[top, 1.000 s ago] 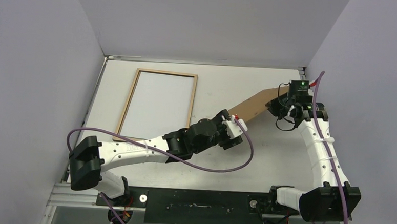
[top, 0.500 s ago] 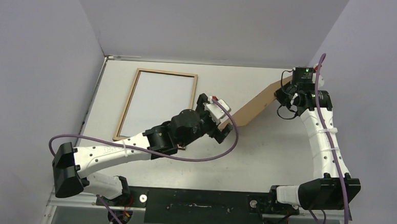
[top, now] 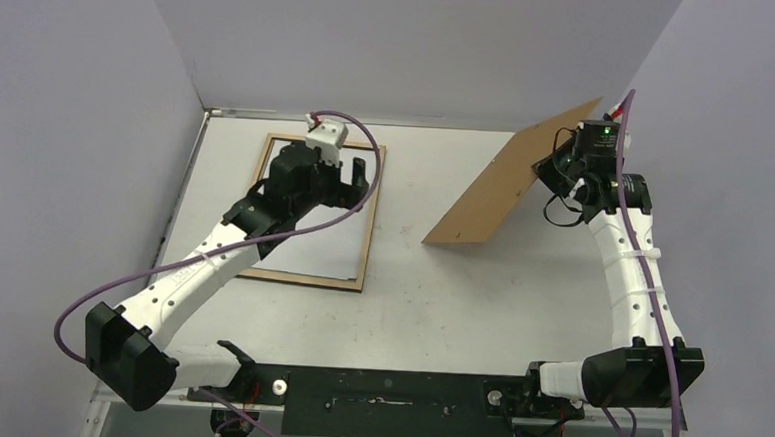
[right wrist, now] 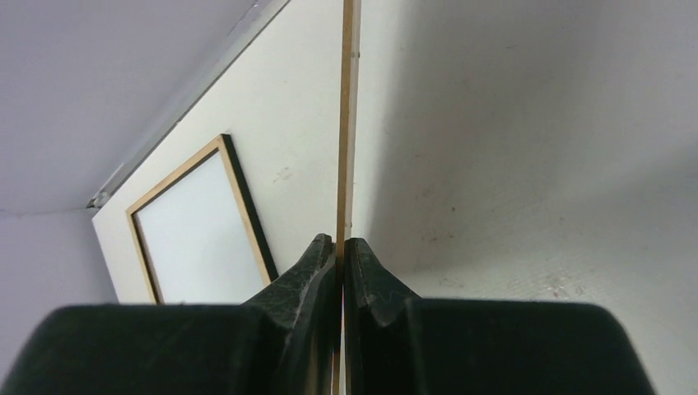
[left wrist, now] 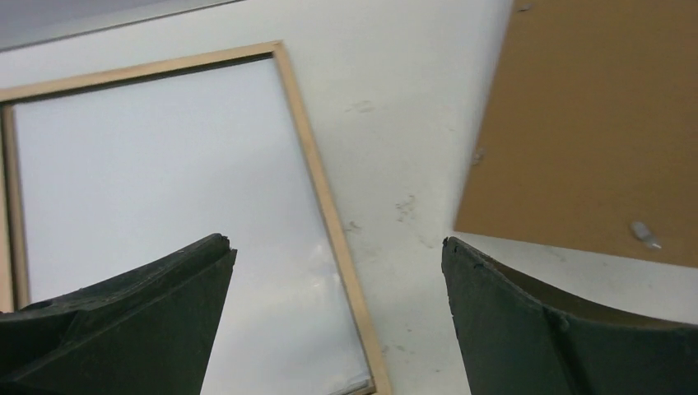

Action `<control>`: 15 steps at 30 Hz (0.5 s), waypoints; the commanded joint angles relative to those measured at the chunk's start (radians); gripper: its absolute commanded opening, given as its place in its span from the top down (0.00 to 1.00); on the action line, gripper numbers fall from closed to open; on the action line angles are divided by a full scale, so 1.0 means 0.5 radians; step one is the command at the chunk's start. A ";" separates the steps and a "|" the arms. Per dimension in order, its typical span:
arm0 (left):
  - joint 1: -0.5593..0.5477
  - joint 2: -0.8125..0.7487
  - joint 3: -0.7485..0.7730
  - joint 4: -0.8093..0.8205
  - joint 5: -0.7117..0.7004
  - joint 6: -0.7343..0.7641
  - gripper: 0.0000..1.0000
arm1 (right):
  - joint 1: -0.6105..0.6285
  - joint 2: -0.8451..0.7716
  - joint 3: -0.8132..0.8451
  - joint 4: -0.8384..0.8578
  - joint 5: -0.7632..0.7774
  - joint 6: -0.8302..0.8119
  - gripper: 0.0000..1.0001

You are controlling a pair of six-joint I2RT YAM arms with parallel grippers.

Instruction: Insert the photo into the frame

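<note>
Presently hovering over the frame (top: pixel 369 248) on the tabletop (top: pixel 460 292) with left hand (left wrist: pixel 333 247) released. Gripping the edge of the tilted backing board (top: pixel 500 189) in clenched right hand (right wrist: pixel 340 243).

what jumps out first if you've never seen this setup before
The brown backing board catches the eye first: the right gripper pinches its edge and holds it tilted up steeply at the far right of the table. On the far left, the frame lies flat with its light wood side up, and the left gripper hangs open above it.
</note>
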 commanded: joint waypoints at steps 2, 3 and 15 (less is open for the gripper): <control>0.422 0.151 0.243 -0.408 0.104 -0.113 0.03 | 0.009 0.002 0.157 0.420 -0.336 -0.043 1.00; 0.513 0.194 0.251 -0.443 0.105 -0.129 0.03 | 0.021 -0.003 0.134 0.511 -0.394 -0.048 1.00; 1.548 0.820 0.495 -0.602 0.526 -0.372 0.04 | 0.078 0.114 0.202 1.050 -0.703 -0.105 1.00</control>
